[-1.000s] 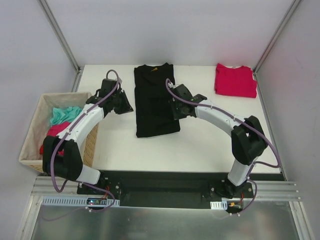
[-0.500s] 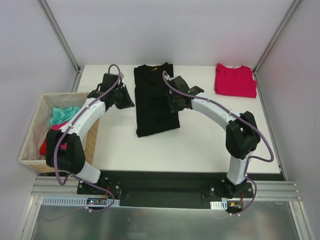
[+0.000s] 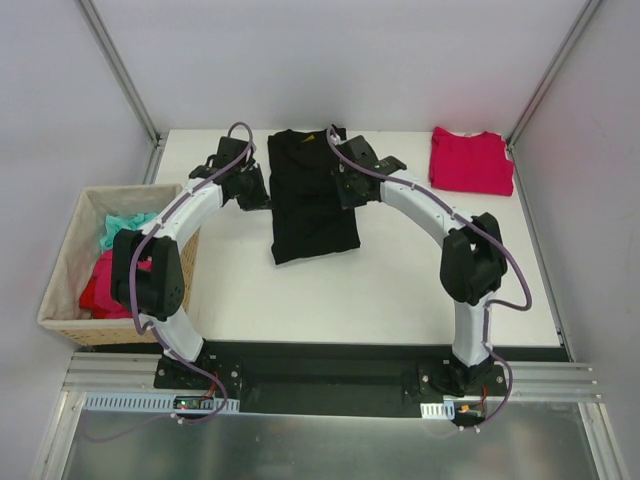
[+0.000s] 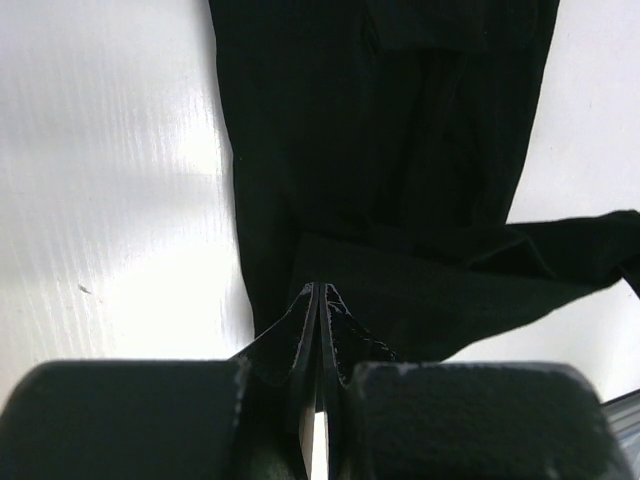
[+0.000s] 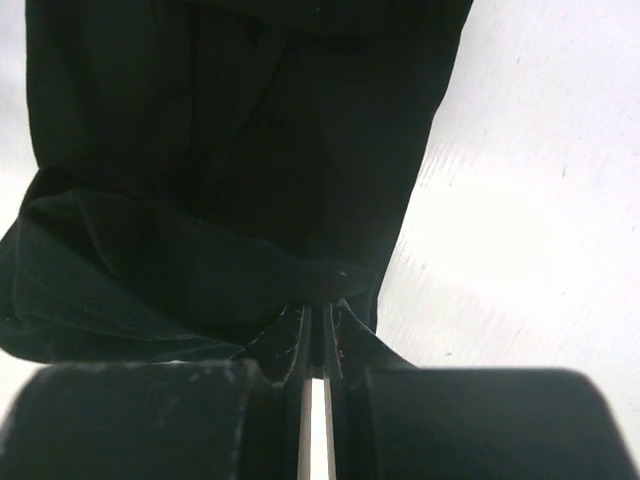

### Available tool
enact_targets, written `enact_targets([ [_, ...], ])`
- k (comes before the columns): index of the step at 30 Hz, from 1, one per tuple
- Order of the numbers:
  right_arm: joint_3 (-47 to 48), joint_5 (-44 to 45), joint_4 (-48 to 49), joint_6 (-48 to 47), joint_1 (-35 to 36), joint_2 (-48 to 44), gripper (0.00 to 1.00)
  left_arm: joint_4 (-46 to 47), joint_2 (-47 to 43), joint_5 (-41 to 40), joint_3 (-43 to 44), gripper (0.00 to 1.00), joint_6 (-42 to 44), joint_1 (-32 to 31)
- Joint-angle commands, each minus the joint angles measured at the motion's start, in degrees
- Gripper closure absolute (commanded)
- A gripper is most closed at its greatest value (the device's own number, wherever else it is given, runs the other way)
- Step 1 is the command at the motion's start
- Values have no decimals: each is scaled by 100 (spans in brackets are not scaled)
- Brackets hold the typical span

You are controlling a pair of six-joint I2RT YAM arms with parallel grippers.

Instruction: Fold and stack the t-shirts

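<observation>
Both arms stretch forward. The left end effector and right end effector pinch the black shirt's side edges. The red shirt lies well apart.

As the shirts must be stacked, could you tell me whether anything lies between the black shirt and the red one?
Nothing visible does: bare white table lies between the black cloth t-shirt and the folded crimson t-shirt; only the right arm spans above.
</observation>
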Motion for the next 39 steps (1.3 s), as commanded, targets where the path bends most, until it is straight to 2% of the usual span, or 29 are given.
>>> enact_targets([
  [1,562,-145,-223,-98,-189,273,99,-229,19,-36,410,100,147,3],
  [9,1370,-286,-697,-72,-452,1125,99,-343,90,-150,490,100,208,3],
  [10,1485,-312,-794,-72,-470,1222,93,-343,81,-159,490,100,208,3],
  [11,1573,-269,-890,-46,-479,1301,72,-343,90,-150,490,100,208,3],
  [13,1521,-199,-953,-11,-479,1399,45,-352,107,-133,490,100,217,3],
  [14,1477,-146,-918,7,-479,1373,18,-361,116,-132,498,100,226,3],
  [16,1302,-50,-848,-10,-461,1171,1,-378,107,-97,472,100,235,3],
  [20,1161,179,-786,-89,-418,635,0,-439,2,-62,463,100,209,-15],
  [24,863,241,-830,-72,-269,-59,0,-580,-523,-97,507,100,244,-138],
  [27,555,557,-856,-98,126,-630,0,-755,-945,-97,490,100,287,-313],
  [31,107,645,-856,-2,566,-992,0,-897,-1281,-80,236,94,288,-638],
  [34,-227,707,-839,86,725,-887,1,-923,-1273,-202,-142,85,270,-867],
  [35,-298,663,-813,86,734,-834,1,-923,-1246,-281,-230,70,279,-928],
  [38,-553,619,-549,86,734,-798,2,-914,-1167,-466,-442,51,340,-973],
  [39,-536,628,-531,86,734,-772,2,-914,-1089,-623,-442,40,366,-973],
])
